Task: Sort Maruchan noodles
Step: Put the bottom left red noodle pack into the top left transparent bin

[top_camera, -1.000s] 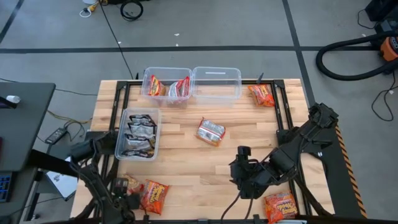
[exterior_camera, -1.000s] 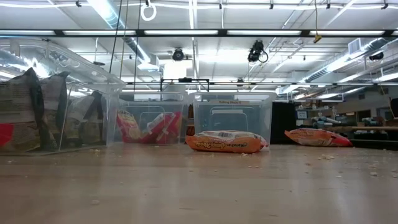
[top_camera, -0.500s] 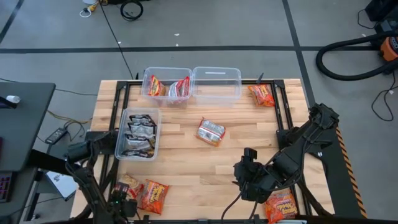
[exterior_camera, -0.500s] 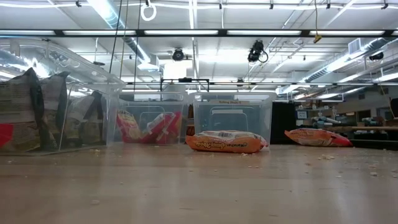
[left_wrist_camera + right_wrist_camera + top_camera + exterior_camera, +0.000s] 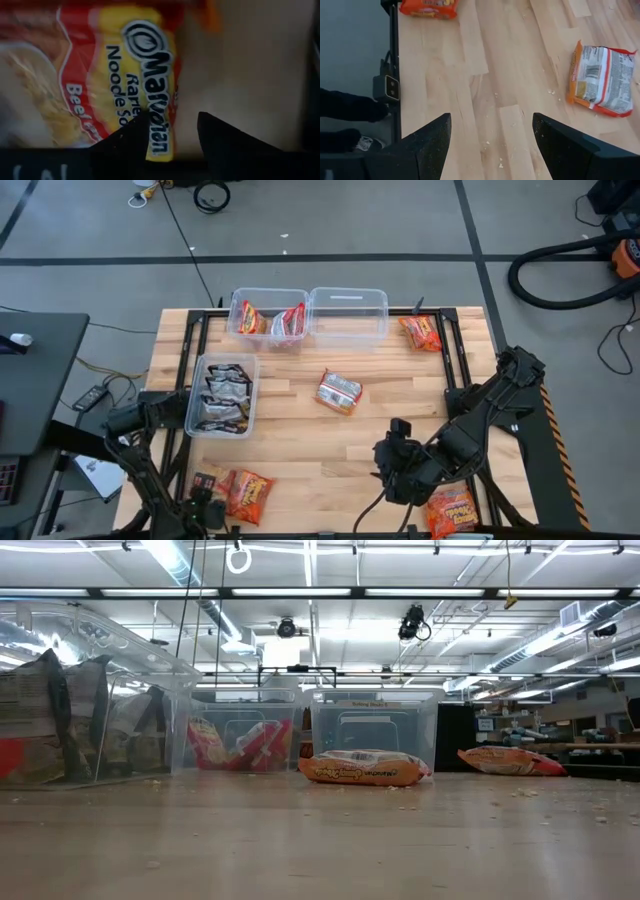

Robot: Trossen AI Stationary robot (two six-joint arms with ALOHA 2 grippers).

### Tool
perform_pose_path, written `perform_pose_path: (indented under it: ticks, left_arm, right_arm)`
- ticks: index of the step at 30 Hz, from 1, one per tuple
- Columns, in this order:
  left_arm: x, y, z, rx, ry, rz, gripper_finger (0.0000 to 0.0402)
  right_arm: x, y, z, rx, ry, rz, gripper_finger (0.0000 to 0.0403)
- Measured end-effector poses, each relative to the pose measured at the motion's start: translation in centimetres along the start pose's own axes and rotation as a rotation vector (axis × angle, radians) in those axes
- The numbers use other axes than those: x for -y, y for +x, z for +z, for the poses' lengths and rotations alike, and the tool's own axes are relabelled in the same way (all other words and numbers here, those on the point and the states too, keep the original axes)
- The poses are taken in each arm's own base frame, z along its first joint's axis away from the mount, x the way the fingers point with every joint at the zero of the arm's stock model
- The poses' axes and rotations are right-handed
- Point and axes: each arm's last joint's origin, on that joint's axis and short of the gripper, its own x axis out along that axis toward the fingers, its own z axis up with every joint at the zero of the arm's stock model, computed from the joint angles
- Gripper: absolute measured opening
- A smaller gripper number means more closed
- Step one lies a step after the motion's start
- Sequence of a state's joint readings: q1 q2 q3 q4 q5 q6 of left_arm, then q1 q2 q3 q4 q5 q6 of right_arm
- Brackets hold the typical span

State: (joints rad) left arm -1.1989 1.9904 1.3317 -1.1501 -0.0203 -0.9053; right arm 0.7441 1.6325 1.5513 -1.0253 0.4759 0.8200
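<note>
The wooden table (image 5: 300, 430) carries three clear bins in its ten-to-twelve o'clock part. The bin of silver-black packets (image 5: 222, 394) sits at about nine o'clock; the bin with red packets (image 5: 267, 317) and the bare bin (image 5: 348, 313) touch side by side at twelve.

The right arm reaches in from four o'clock. Its right gripper (image 5: 392, 461) hangs over bare wood at about five o'clock, fingers spread wide, with nothing between them. Since half a second ago it has hardly moved.

The left arm comes in from seven o'clock. The left gripper (image 5: 207, 492) is low at the table's near edge; over the last second it has slid further toward that edge. Its fingers straddle the edge of a yellow-and-red beef packet (image 5: 100, 75), partly closed but with a gap showing, so no firm pinch is seen.

An orange-red packet (image 5: 250, 495) lies just beside that gripper. A silver-and-red packet (image 5: 339, 391) lies at the centre, another orange packet (image 5: 421, 332) at one o'clock, and one more (image 5: 450, 510) at five o'clock by the right arm.
</note>
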Motion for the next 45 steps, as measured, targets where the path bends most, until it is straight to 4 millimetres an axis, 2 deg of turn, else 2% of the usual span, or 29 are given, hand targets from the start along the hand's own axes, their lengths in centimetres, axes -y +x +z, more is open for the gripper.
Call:
perform_pose_path:
  ticks: [5, 11, 13, 17, 24, 29, 35, 39, 45]
  left_arm:
    - [-0.2, 0.2, 0.1, 0.111, 0.034, 0.110, 0.0132]
    - [-0.8, 0.2, 0.2, 0.092, -0.001, 0.145, 0.0027]
    - [-1.1, -0.1, 0.3, 0.089, -0.028, 0.139, 0.0010]
    - [-1.7, -0.8, 0.4, 0.106, -0.004, 0.113, 0.0006]
    - [-3.6, -3.0, 1.4, 0.166, 0.155, 0.092, 0.0003]
    - [-5.4, -5.4, 2.3, 0.237, 0.272, 0.092, 0.0002]
    - [-8.1, -9.5, 2.4, 0.279, 0.395, 0.081, 0.0001]
    - [-10.2, -12.3, 2.6, 0.337, 0.432, 0.056, 0.0001]
    - [-13.3, -15.4, 4.2, 0.433, 0.455, 0.062, 0.0001]
  right_arm:
    - [0.0, 0.0, 0.0, -0.003, 0.001, 0.005, 0.0284]
    - [0.0, 0.0, 0.0, -0.004, -0.003, 0.005, 0.0284]
    - [0.0, 0.0, 0.0, -0.005, -0.007, 0.006, 0.0284]
    - [0.0, 0.0, 0.0, -0.016, -0.007, 0.016, 0.0284]
    - [-0.1, 0.0, 0.0, -0.018, 0.001, 0.018, 0.0284]
    - [-0.1, 0.0, -0.1, -0.023, 0.020, 0.023, 0.0284]
    - [-0.1, 0.0, -0.1, -0.031, 0.021, 0.030, 0.0284]
    - [0.1, 0.1, 0.2, -0.016, 0.028, 0.018, 0.0284]
    - [0.4, 0.4, 0.5, -0.010, 0.039, 0.005, 0.0284]
